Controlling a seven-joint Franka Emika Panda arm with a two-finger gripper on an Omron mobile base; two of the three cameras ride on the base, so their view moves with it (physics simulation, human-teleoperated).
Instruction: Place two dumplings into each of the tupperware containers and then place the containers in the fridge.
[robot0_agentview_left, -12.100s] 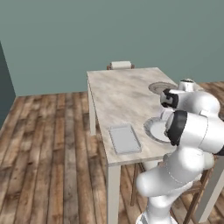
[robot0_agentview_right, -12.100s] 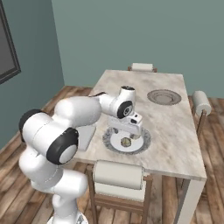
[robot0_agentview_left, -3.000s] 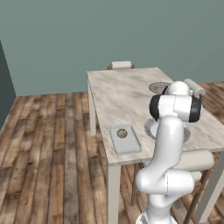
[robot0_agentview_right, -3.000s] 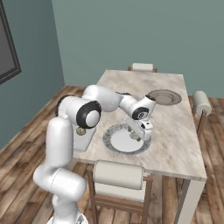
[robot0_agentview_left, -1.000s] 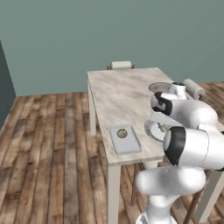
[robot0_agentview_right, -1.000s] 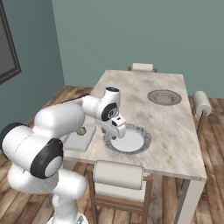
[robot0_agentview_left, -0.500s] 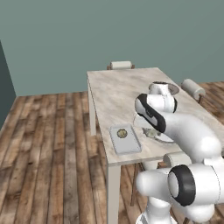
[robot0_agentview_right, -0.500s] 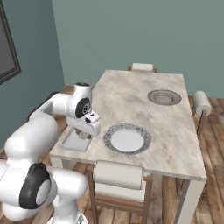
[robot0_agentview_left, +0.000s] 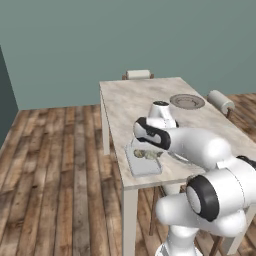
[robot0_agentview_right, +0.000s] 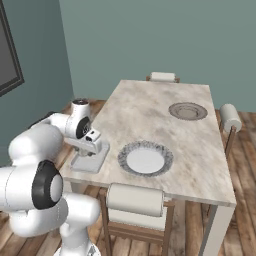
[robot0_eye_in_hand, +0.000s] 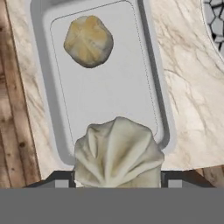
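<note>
A pale grey tupperware container (robot0_eye_in_hand: 40, 83) lies near the table's left front corner (robot0_agentview_left: 144, 166) (robot0_agentview_right: 91, 161). One tan dumpling (robot0_eye_in_hand: 89, 41) rests at one end of it. My gripper (robot0_eye_in_hand: 118, 183) (robot0_agentview_left: 151, 149) (robot0_agentview_right: 93, 144) hovers just above the container's other end, shut on a second pale pleated dumpling (robot0_eye_in_hand: 117, 153) that sits between the fingertips. The fridge is out of view.
A stone-patterned round plate (robot0_agentview_right: 145, 159) (robot0_eye_in_hand: 215, 15) lies right of the container. A smaller grey plate (robot0_agentview_right: 187, 110) (robot0_agentview_left: 187, 101) sits at the table's far right. Chairs stand at the front (robot0_agentview_right: 136, 199), far end (robot0_agentview_right: 163, 76) and right side (robot0_agentview_right: 230, 117). The table edge runs just beside the container.
The arm has swung left from above the stone-patterned plate to above the container, carrying the dumpling. The dumpling in the container has not moved.
</note>
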